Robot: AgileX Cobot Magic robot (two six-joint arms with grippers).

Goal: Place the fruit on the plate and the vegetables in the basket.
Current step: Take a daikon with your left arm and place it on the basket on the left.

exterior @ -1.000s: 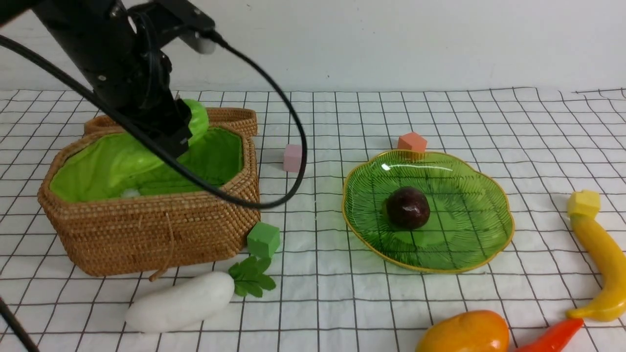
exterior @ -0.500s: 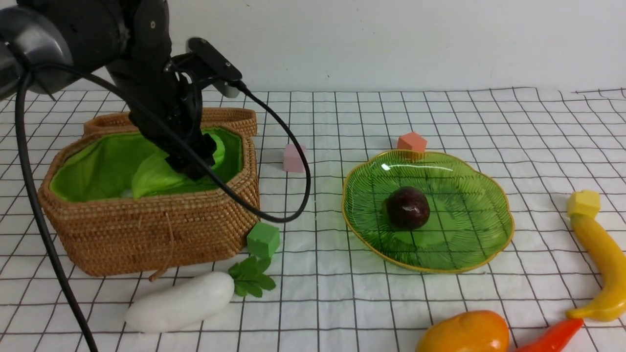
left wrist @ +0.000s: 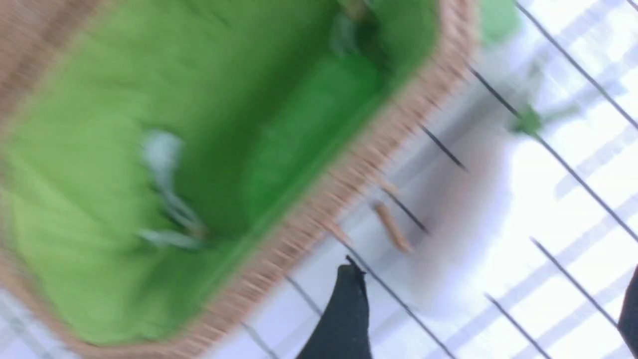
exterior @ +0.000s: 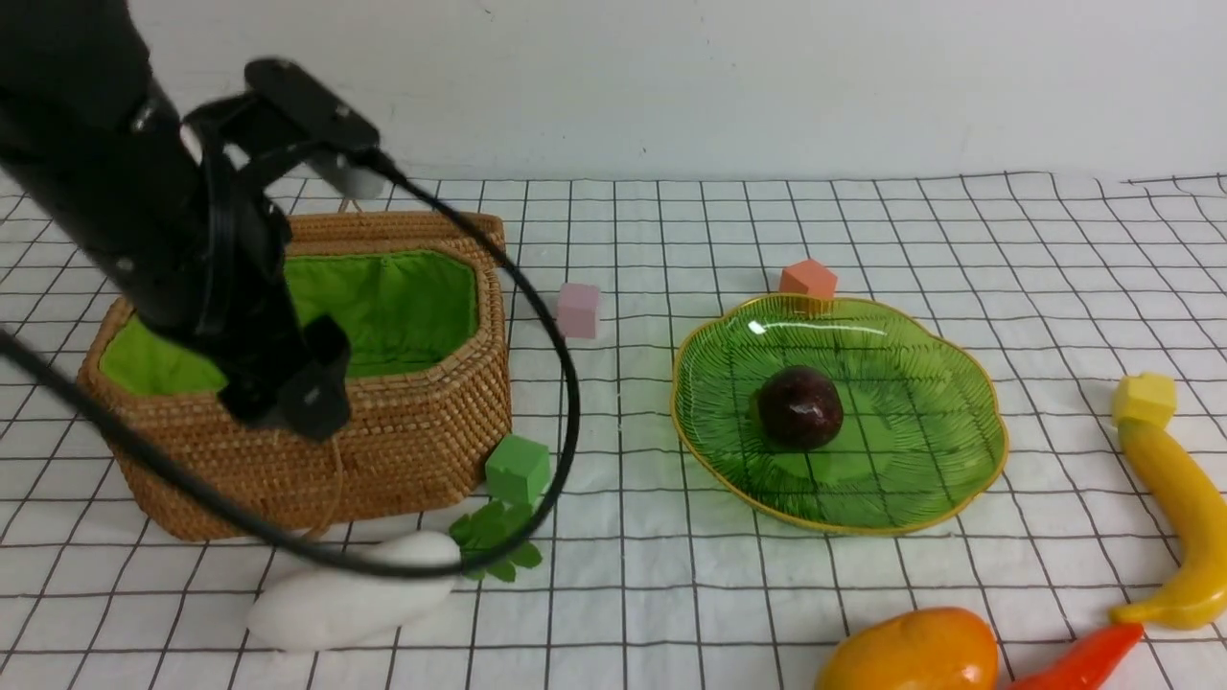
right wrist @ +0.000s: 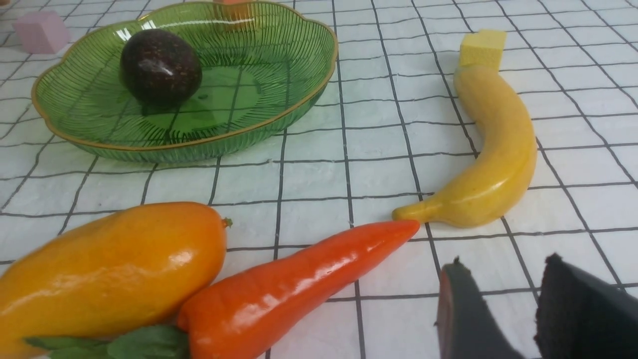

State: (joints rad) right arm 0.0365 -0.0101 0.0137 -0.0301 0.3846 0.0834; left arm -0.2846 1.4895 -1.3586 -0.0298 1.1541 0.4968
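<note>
Left jaws (left wrist: pixel 478 319): spread wide, nothing between them. A second ago they had the green cucumber over the basket; now it's let go and the arm has swung back toward the basket's near side. Cucumber (left wrist: pixel 314 129) lies inside on the green lining (left wrist: pixel 75 174), so one vegetable is in.

Next out from those jaws: the white radish (exterior: pixel 350 594), on the desk (exterior: pixel 671 613) just in front of the basket (exterior: pixel 431 450). In the left wrist view it's blurry and lies beyond the fingertips, partly toward the space between them, not gripped. Leaves (exterior: pixel 498 537) near the green cube (exterior: pixel 518 470). Likely next pick for the left arm; needs the jaws lowered and lined up across the body. Cable (exterior: pixel 566 422) crosses in front of it in the front view, so part of the radish is hidden.

Right jaws (right wrist: pixel 503 304): a gap shows between the fingers, nothing held. Chili pepper (right wrist: pixel 299 284) lies near them but outside the gap, against the mango (right wrist: pixel 124 269), tip at the banana's end (right wrist: pixel 493 164). Grabbing the chili could nudge either one.

Farther out: maroon fruit (exterior: pixel 800 407) on the plate (exterior: pixel 1002 450), done. Mango and banana still to go on the plate; radish and chili still to go in the basket.
</note>
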